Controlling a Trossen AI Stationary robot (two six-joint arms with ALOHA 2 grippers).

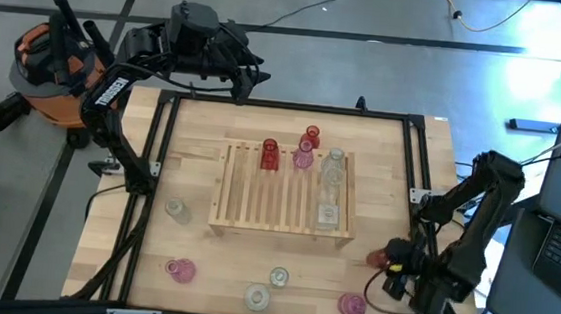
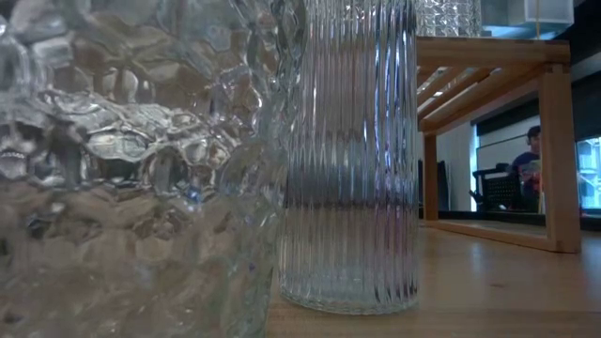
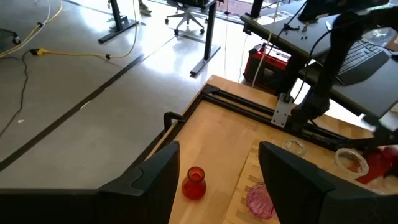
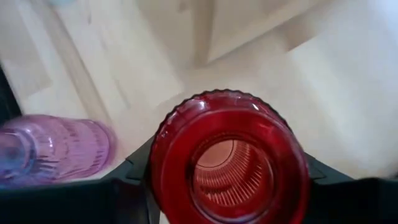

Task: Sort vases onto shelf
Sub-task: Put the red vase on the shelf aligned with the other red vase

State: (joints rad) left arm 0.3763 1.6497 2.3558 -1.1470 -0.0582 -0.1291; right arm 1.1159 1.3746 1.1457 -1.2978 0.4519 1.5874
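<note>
- Red vase (image 4: 229, 158): small ribbed glass piece, held between the fingers of the right gripper (image 1: 393, 258) near the table's right edge, toward its near right corner. Fingers closed on its body from both sides.
- Handling, judged: light, rigid, smooth and breakable; ribbing gives some purchase. Best taken across the bulb or just under the rim, with modest squeeze.
- Orientation: mouth faces the right wrist camera, so the long axis runs along the gripper's line of sight; whether it stands truly upright cannot be told.
- Pink vase (image 4: 53, 149): just beside the red one, by the near right corner.
- Shelf (image 1: 283, 192): mid-table, carrying red, pink and clear vases along its far and right edges.
- Loose vases: several along the table's near edge, one near the shelf's left edge.
- Left gripper (image 3: 217, 180): raised beyond the table's far edge, fingers apart, holding nothing.
</note>
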